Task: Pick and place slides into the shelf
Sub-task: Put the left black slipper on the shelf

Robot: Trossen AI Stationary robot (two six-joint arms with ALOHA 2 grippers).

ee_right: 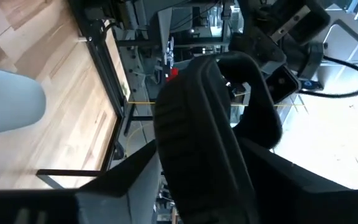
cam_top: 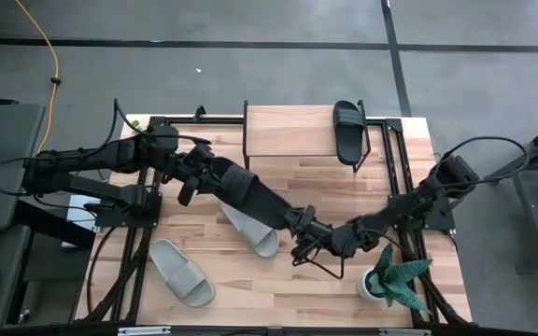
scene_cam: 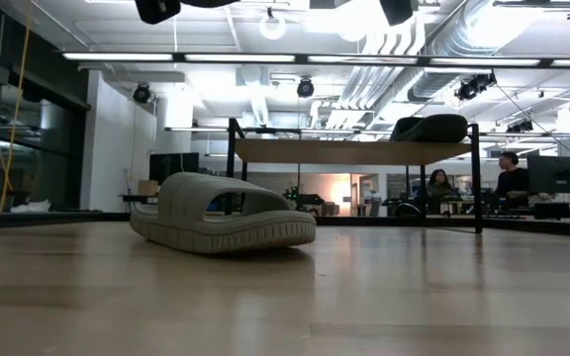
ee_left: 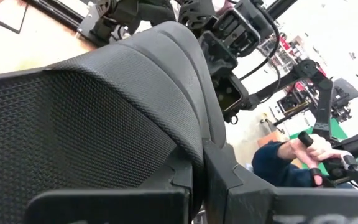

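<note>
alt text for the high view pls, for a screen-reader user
Overhead: both dark arms meet mid-table, left gripper and right gripper together on a black slide. Another black slide lies on the shelf; two grey-green slides remain on the table near a potted plant.

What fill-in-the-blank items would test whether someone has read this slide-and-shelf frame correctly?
1. The shelf bears only ____ black slide.
2. ____ grey-green slides lie on the tabletop.
3. The held slide, clamped in the shut left gripper, is ____ in colour.
4. The potted plant stands on the table nearest the ____ arm.

Missing words: one; two; black; right.
</note>
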